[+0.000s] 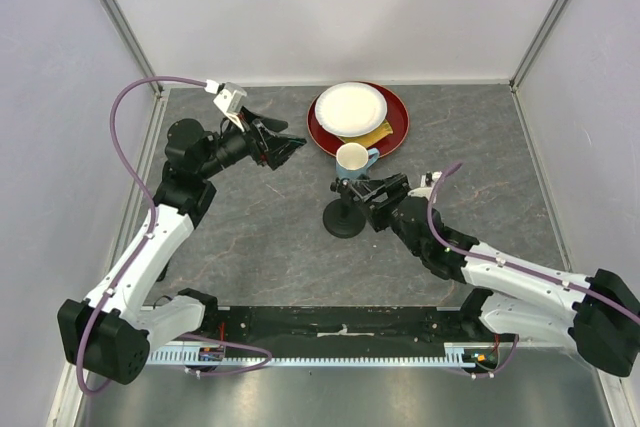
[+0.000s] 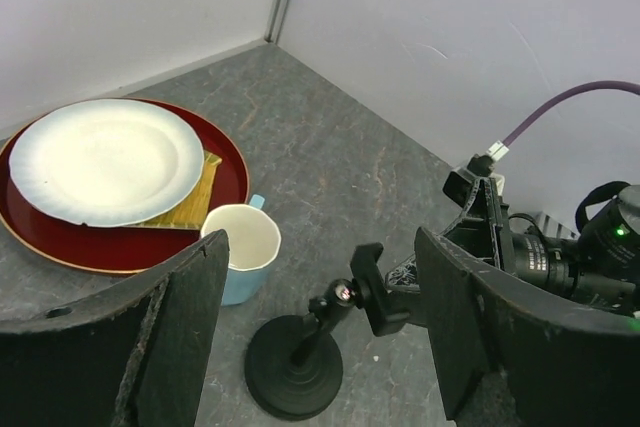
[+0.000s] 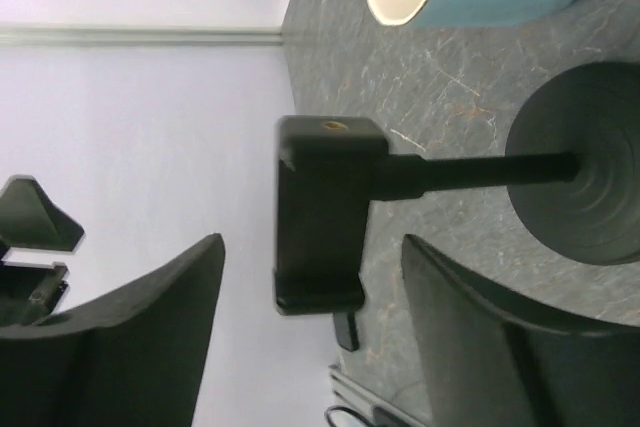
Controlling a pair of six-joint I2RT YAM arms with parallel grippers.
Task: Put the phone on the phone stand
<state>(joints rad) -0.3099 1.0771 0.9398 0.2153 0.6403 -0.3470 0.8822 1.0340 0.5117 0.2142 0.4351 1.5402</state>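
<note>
At table centre | right gripper (image 3: 312, 239) spread wide, empty, straddling clamp of small black disc-base phone stand (image 2: 295, 367); left gripper (image 2: 320, 247) wide, empty | phone partly visible at table's left edge; we'd fetch it first, then seat it squarely

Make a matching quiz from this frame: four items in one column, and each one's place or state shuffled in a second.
Items
1. white plate
2. blue mug
3. phone stand
4. left gripper

Places or states
A. open, holding nothing
B. clamp head between the open fingers of the right gripper
C. lying on the red dish
D. upright on the table, beside the red dish

Pairs: 1-C, 2-D, 3-B, 4-A
</note>
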